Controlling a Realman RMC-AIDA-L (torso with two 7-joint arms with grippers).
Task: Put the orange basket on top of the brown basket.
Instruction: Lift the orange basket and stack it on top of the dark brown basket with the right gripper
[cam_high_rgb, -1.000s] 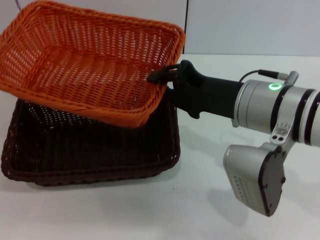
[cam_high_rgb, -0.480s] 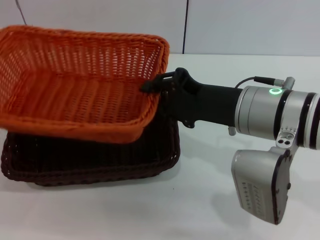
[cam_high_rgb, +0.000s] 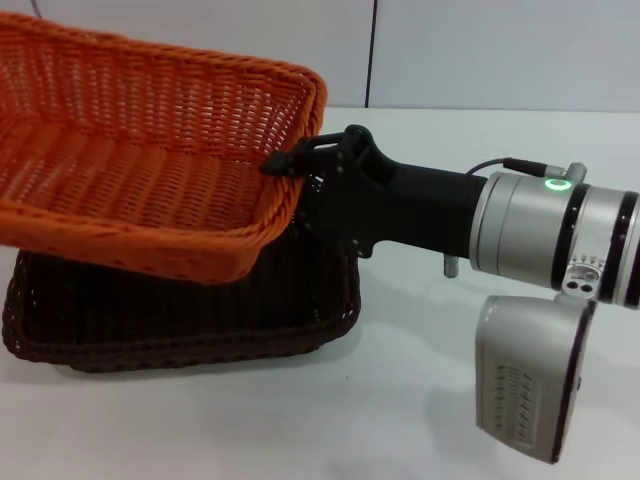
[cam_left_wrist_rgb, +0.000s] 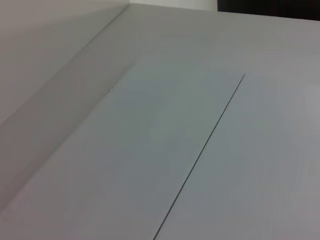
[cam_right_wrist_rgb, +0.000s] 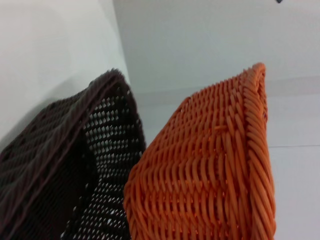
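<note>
My right gripper is clamped on the right-hand end wall of the orange basket, one black finger hooked over the braided rim and inside, the rest of the hand outside the wall; the arm behind it runs off to the right, a green ring lit on its silver wrist section.

Landmark: the brown basket, sitting flat on the white table; everything below is placed against it.

Orange basket: held above the brown basket, not settled into it; tilted, with its near long side sagging low toward the brown basket's front rim and its far side higher; its left end runs past the picture edge, so that end is unseen; whether the near bottom edge touches the brown basket's rim I cannot tell from the head view.

Right wrist view: orange basket's corner and sloping wall close beside the brown basket's rim and open-weave wall; the orange corner sits just beside the dark weave, contact not clear.

Left gripper: not seen in any view; the left wrist view holds only plain white wall with a thin seam line crossing it.
</note>
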